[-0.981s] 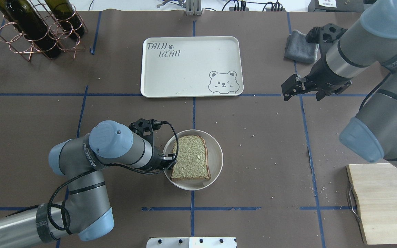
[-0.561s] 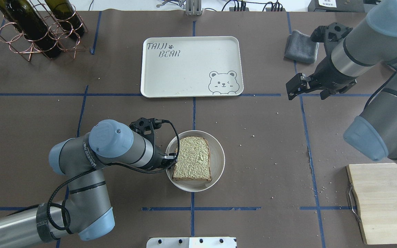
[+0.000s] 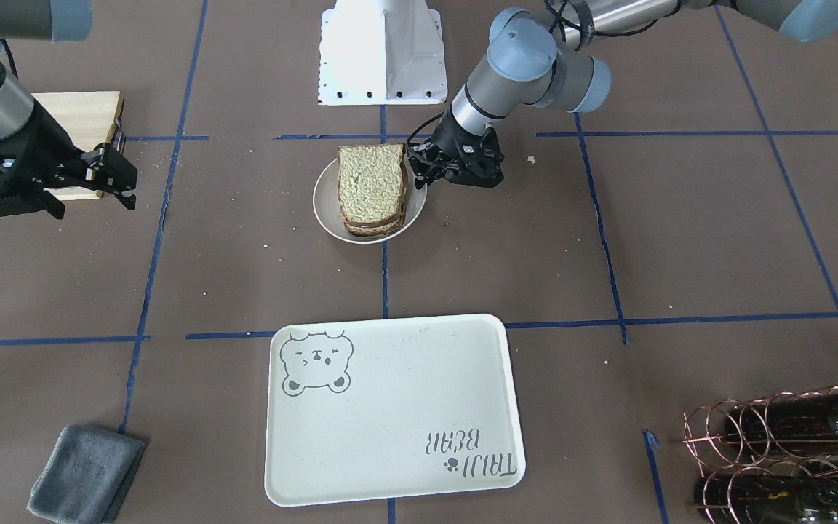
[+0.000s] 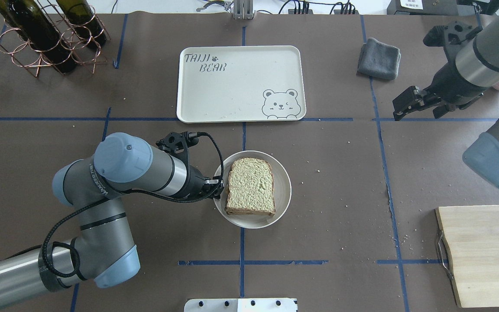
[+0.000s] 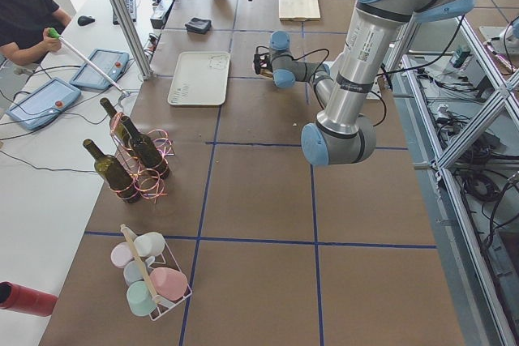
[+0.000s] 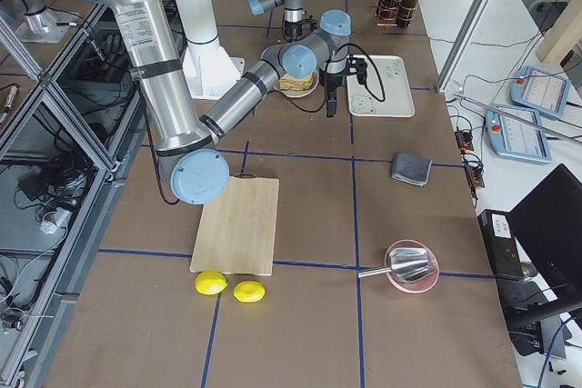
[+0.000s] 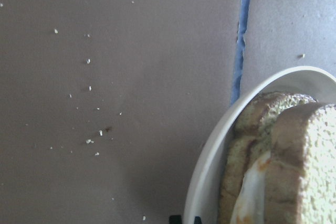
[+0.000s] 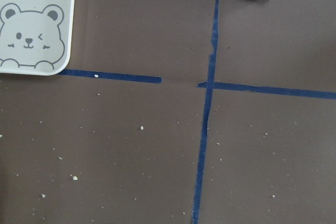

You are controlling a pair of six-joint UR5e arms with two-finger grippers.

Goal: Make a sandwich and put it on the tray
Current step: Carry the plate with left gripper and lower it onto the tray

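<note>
The sandwich (image 4: 250, 186), two bread slices with a fried egg (image 7: 252, 192) between them, lies on a small round white plate (image 4: 282, 173) at the table's middle. It also shows in the front view (image 3: 370, 182). My left gripper (image 4: 218, 187) is shut on the plate's rim (image 7: 210, 166) on its left side and reaches it from the right in the front view (image 3: 415, 166). The cream bear tray (image 4: 241, 82) lies empty beyond the plate (image 3: 390, 407). My right gripper (image 4: 403, 109) hangs open and empty at the far right, above the table.
A grey cloth (image 4: 378, 58) lies right of the tray. A wooden cutting board (image 4: 483, 255) sits at the near right corner. A copper rack of wine bottles (image 4: 50, 34) stands at the far left. Two lemons (image 6: 229, 288) and a pink bowl (image 6: 411, 265) lie farther right.
My left gripper has lifted the plate with the sandwich a little. My right arm has drawn back to the right.
</note>
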